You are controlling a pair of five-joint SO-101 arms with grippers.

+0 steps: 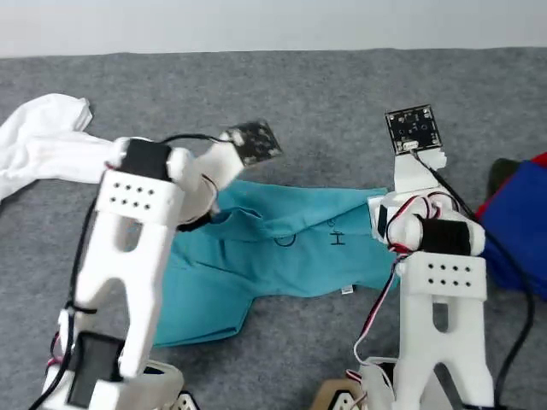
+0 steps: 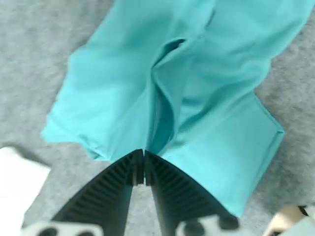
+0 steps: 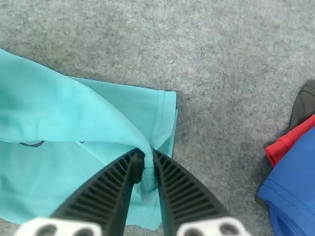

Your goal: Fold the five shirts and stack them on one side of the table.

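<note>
Fold in hand on teal cotton shirt (image 1: 282, 248), which lay mid-table on grey felt tabletop (image 1: 325, 111). Left gripper (image 2: 143, 157) pinched shut on its edge. Right gripper (image 3: 145, 160) clamped on bunched hem corner. Next, likely: lift together, carry edge across, lay flat. Crumpled white shirt (image 1: 43, 141) waited at the side.

Both white arms lean forward side by side. The left arm (image 1: 128, 248) bends inward toward the middle, and its left gripper (image 2: 143, 166) is pinched tight on a fold of the teal shirt (image 2: 123, 88). The right arm (image 1: 440, 290) stands straighter, with its right gripper (image 3: 148, 169) clamped on the same shirt's corner.
</note>
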